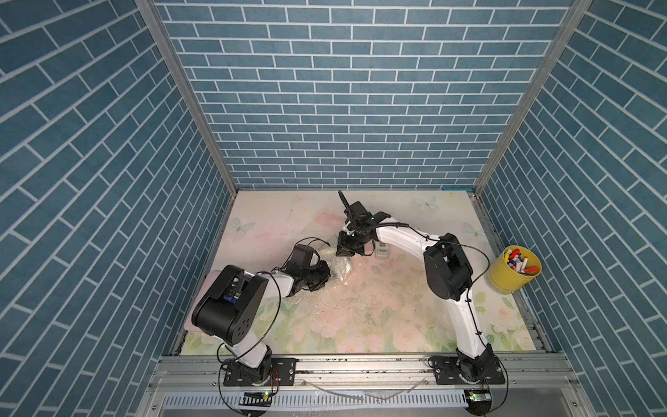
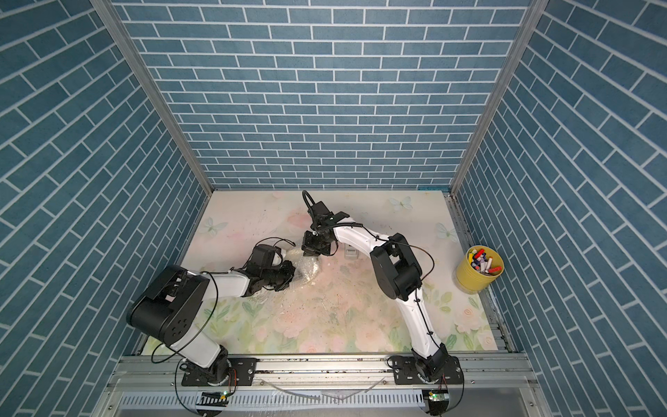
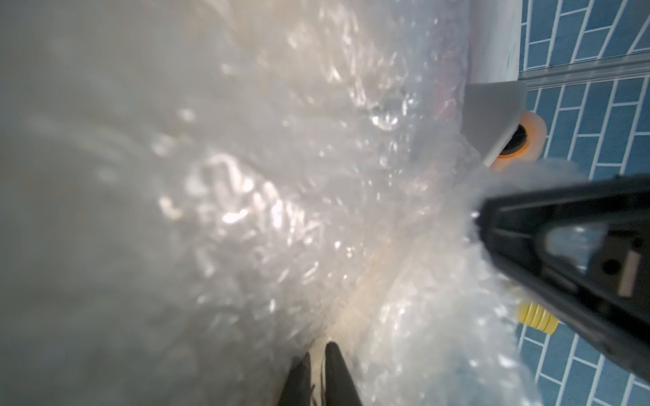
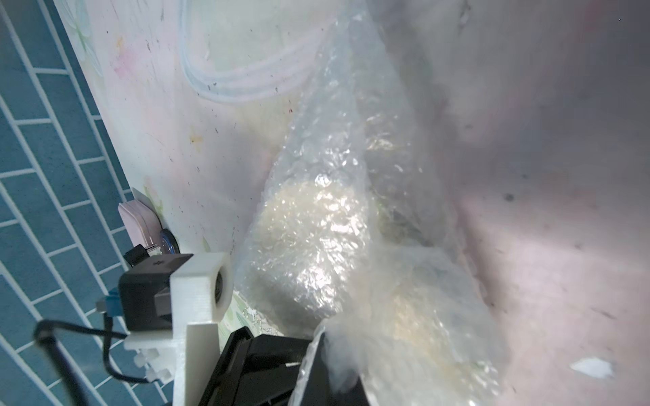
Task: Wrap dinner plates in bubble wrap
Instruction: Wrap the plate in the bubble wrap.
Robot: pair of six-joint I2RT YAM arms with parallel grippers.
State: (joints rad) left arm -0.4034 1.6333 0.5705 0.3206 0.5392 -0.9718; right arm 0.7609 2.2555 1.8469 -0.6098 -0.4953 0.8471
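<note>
Both top views are bright, evenly lit from overhead and sharp across the floral tabletop (image 1: 415, 335), with only soft shadows; wide-angle distortion splays the blue brick walls (image 1: 90, 180) outward at the edges. In the left wrist view the bubble wrap (image 3: 246, 218) is out of focus, speckled with white glare, fading to dim grey haze. The right wrist view shows glinting wrap beside smeared pink blur.

The left arm (image 1: 278, 285) and right arm (image 1: 397, 236) are wearing white shells between black joint housings (image 1: 447, 270). The left gripper (image 3: 318, 355) and right gripper (image 3: 483, 216) are showing black tapered fingers (image 3: 337, 372). Behind the left gripper, a white printed camera mount (image 4: 198, 291) and black cable (image 4: 60, 362) are sitting.
</note>
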